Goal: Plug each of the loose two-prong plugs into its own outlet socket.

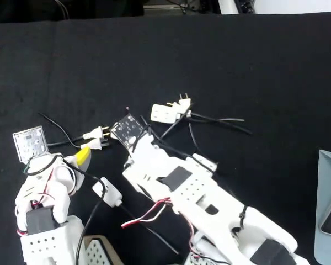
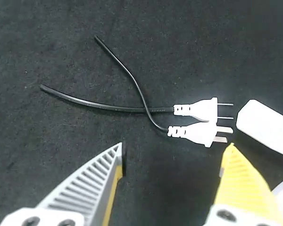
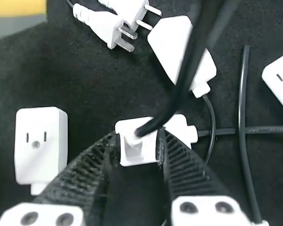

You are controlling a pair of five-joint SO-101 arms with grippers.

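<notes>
Right wrist view: my right fingers (image 3: 92, 172) clamp a white corded piece (image 3: 132, 143), likely a plug, beside a socket (image 3: 40, 143). My left fingers (image 2: 240, 179) gape wide over two plugs (image 2: 198, 109) on the surface (image 2: 61, 47): probably light, hard-bodied, limp-corded; I'd grip the body.

Black table (image 1: 237, 61), two-prong plugs (image 2: 198, 109), outlet sockets (image 1: 164, 113), cords (image 2: 108, 104)

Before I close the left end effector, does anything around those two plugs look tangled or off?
Yes. The two white plugs lie side by side, and their black cords cross just behind them, so lifting one may tug the other. No damage visible.
</notes>
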